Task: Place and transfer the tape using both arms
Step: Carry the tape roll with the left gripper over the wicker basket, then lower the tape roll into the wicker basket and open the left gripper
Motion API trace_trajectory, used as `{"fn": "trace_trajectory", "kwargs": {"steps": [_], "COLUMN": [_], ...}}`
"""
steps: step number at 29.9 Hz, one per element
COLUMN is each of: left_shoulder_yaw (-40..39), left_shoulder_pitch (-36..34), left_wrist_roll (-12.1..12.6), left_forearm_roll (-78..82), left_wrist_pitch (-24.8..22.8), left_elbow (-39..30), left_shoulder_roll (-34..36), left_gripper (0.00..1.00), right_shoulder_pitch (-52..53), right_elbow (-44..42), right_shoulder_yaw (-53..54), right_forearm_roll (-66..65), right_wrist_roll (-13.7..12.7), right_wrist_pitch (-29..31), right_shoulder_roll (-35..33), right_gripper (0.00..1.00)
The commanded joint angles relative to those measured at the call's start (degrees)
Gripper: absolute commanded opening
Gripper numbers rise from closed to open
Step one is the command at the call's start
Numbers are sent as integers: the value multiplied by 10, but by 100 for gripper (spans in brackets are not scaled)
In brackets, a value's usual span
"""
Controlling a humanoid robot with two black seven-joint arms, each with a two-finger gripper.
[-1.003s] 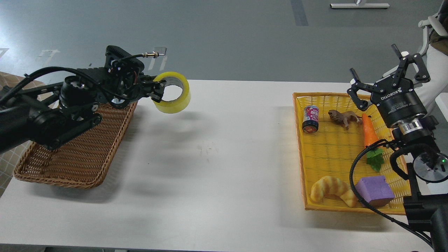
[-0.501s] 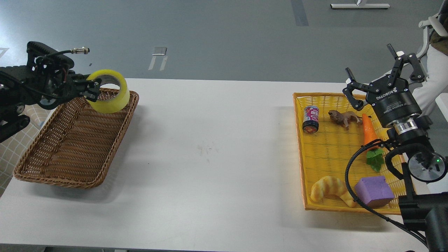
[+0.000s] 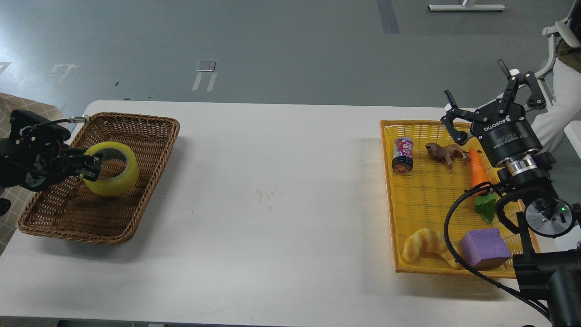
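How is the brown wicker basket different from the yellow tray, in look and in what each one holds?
The brown wicker basket is dark, with deep woven walls; the yellow tray is bright and shallow. The basket has only the tape in it, gripped by the left gripper; the tray holds several small things, among them a carrot and a purple block. Both are rectangular and stand on the white table.

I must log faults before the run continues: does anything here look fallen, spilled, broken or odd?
Only one small thing: the small printed drink can lies on its side in the yellow plastic basket. The yellow tape roll is held by the left hand over the brown wicker basket. Nothing looks spilled or broken.
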Motion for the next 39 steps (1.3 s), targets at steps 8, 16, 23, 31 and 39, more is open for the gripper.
{"fn": "trace_trajectory", "kwargs": {"steps": [8,16,23,31,39], "left_shoulder_yaw": [0,0,0,0,-8], "left_shoulder_pitch": [23,28,29,28,10], "left_wrist_roll": [-1,-1,0,-1,-14], "left_forearm_roll": [-1,-21,-25,-73,-150], "left_wrist_pitch": [13,13,13,12,9], "left_elbow": [23,24,27,35,26], "left_shoulder_roll": [-5,-11,-12,-16,-7], "left_gripper": [0,0,14,76,81], "right_shoulder_pitch": [0,0,0,0,0], "right_elbow": [0,0,0,0,0], "right_shoulder_yaw": [1,1,2,2,2], "right_forearm_roll": [0,0,0,0,0], "right_wrist_roll": [0,0,0,0,0], "right_wrist_pitch": [0,0,0,0,0], "right_shoulder_roll": [0,-1,-1,-1,-1], "right_gripper": [100,100,100,100,100]}}
